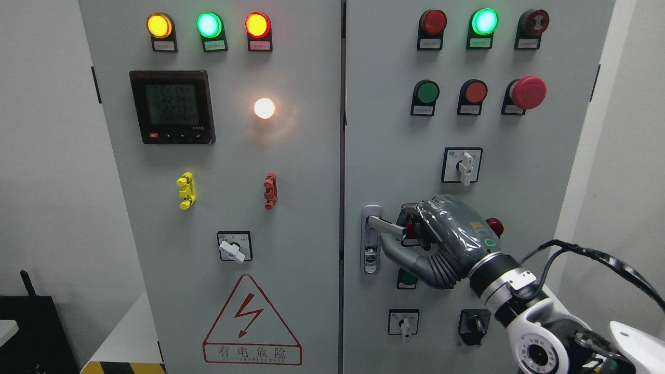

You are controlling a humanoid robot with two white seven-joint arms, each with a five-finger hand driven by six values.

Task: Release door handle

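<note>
While swung out level, its long axis rightward, door handle [384, 226] inside the right robot hand [439, 236]'s curled fingers [415, 228].

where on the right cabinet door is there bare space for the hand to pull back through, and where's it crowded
Bare panel lies between the door handle and the rotary switch, left of it. Crowded: the right hand, shut on the handle, hides small buttons, with selector switches below. Pulling straight back looks safest.
</note>
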